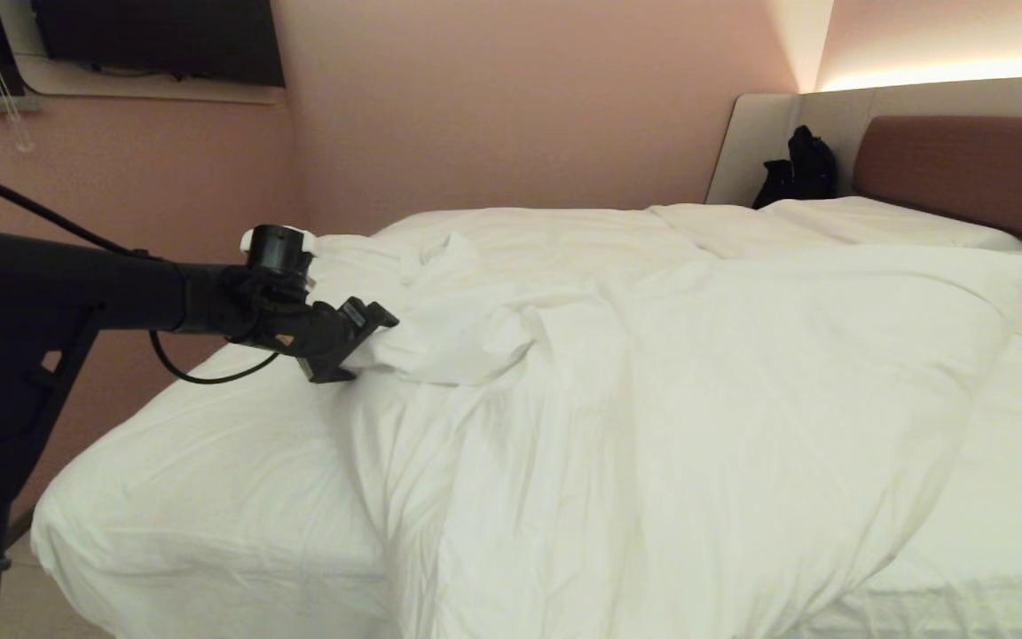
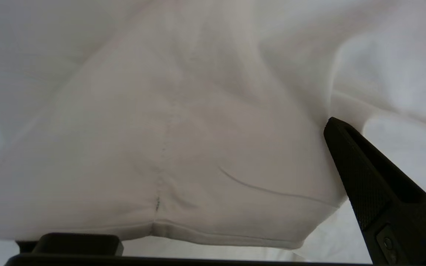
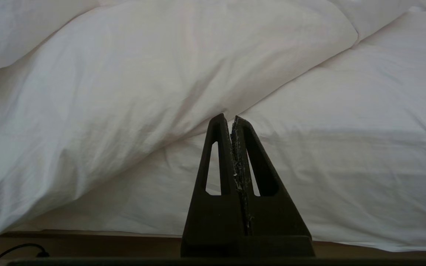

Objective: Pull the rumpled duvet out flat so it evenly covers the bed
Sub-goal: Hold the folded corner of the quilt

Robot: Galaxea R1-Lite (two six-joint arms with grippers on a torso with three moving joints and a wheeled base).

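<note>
- Head view: the left arm reaches in level from the left edge, its wrist bent slightly down, and ends at the left claw, which sits at a folded corner of the duvet
- The left claw's fingers stand spread, one above and one below the edge of that fold; whether they touch the cloth cannot be told from here
- The duvet lies rumpled and bunched toward the middle and right of the bed, leaving the near left corner of the white sheet bare
- A pillow lies at the brown headboard, with a small dark object propped against the pale panel beside it
- Left wrist view: the duvet's seamed edge fills the picture close up; one dark finger shows at the side and the other finger at the frame's edge, set wide apart, nothing pinched
- Right wrist view: the right claw is pressed together and empty, pointing at the side of the bed where the duvet overhangs the sheet
</note>
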